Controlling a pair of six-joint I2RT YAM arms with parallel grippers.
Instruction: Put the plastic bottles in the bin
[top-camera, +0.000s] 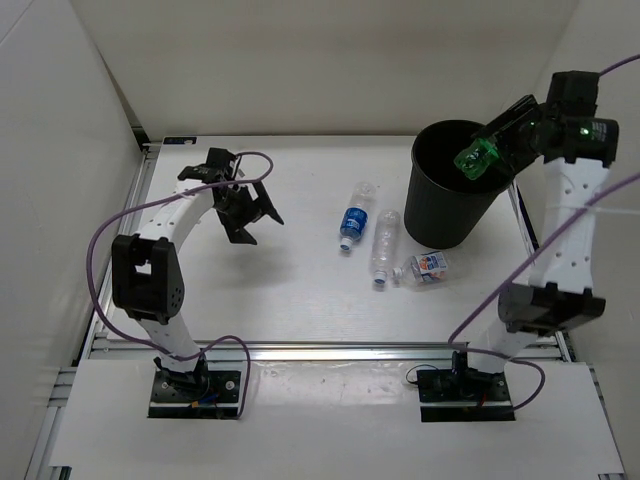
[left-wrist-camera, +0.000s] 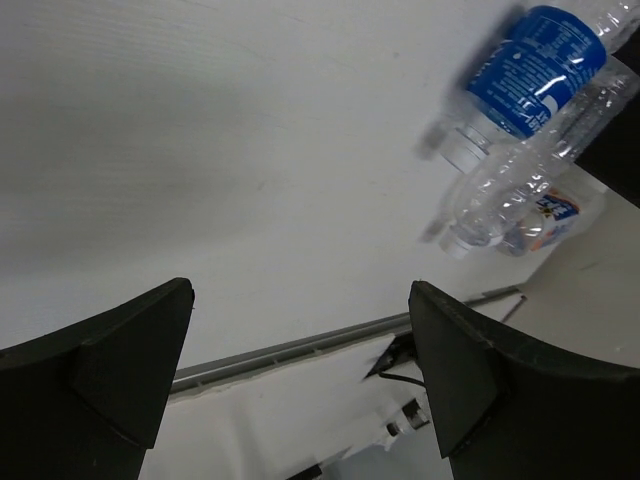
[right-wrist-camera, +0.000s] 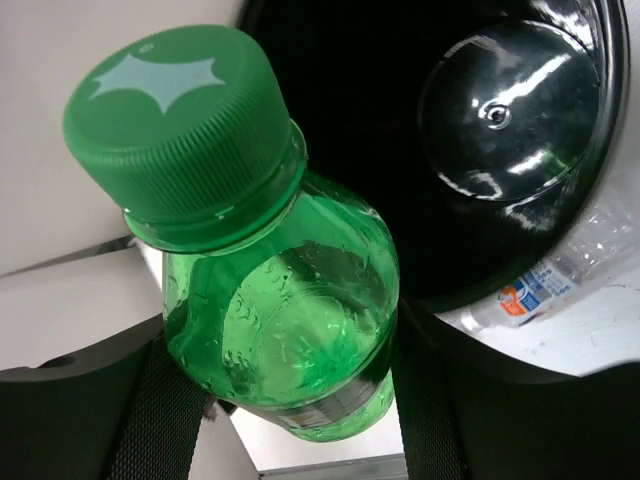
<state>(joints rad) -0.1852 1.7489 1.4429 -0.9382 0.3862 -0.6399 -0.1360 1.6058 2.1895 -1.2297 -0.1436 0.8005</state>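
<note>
Green bottle (right-wrist-camera: 280, 320) is clamped between the right fingers (right-wrist-camera: 150, 410), which press on its body from both sides below the green cap. It hangs tilted over the open mouth of the bin (top-camera: 440, 215), close to the rim on the side nearest the right arm. In the right wrist view the bin's glossy black bottom shows past the bottle.

Three more bottles lie on their sides on the white tabletop (top-camera: 290, 290), to the left of the bin and in front of it. The blue-label bottle (top-camera: 354, 220) lies farthest left, its cap toward the near edge. The unlabelled bottle (top-camera: 384, 248) lies just beside it, between it and the bin. The white-red-blue-label bottle (top-camera: 425, 268) lies at the bin's foot on the near side, its cap end pointing at the unlabelled bottle's cap. Whether those two touch I cannot tell.

The left fingers (left-wrist-camera: 110, 370) are spread wide and hold nothing. They hover over the left part of the tabletop, well apart from the bottles. A purple cable (top-camera: 100, 235) loops out from the left arm. A metal rail (top-camera: 330, 350) runs along the near edge, and pale walls close in the other sides.
</note>
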